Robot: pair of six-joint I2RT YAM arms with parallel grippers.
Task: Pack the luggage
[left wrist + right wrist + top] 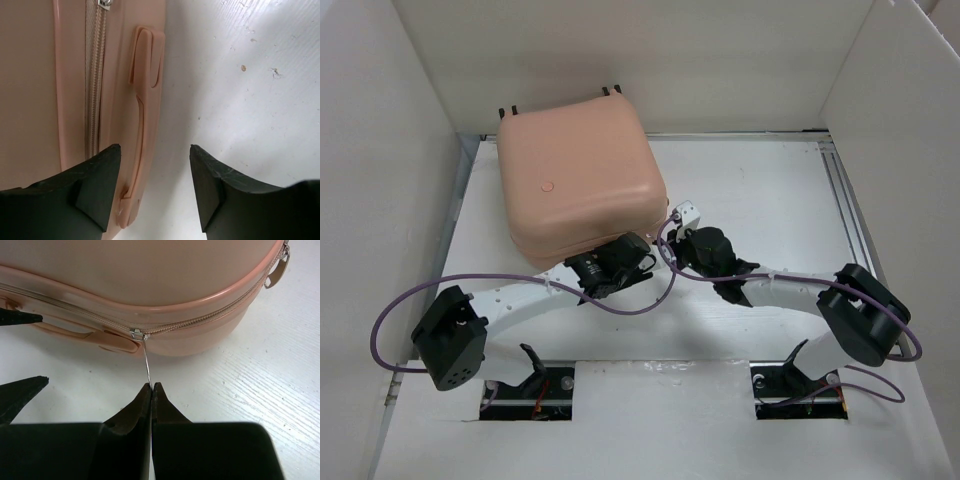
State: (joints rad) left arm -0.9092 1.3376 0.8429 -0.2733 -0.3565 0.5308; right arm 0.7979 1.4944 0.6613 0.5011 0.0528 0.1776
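The luggage lies flat, lid down, toward the worktop's far left corner, its contents hidden. The right gripper is clenched on the thin zipper pull at its near side. The left gripper is released, spread over the side handle

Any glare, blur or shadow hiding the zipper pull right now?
Right wrist: zipper pull sharp, pinched in the right gripper; mild sheen on the luggage. Top external: even light, pull too small to see. Left wrist: handle clear, left gripper slightly soft.
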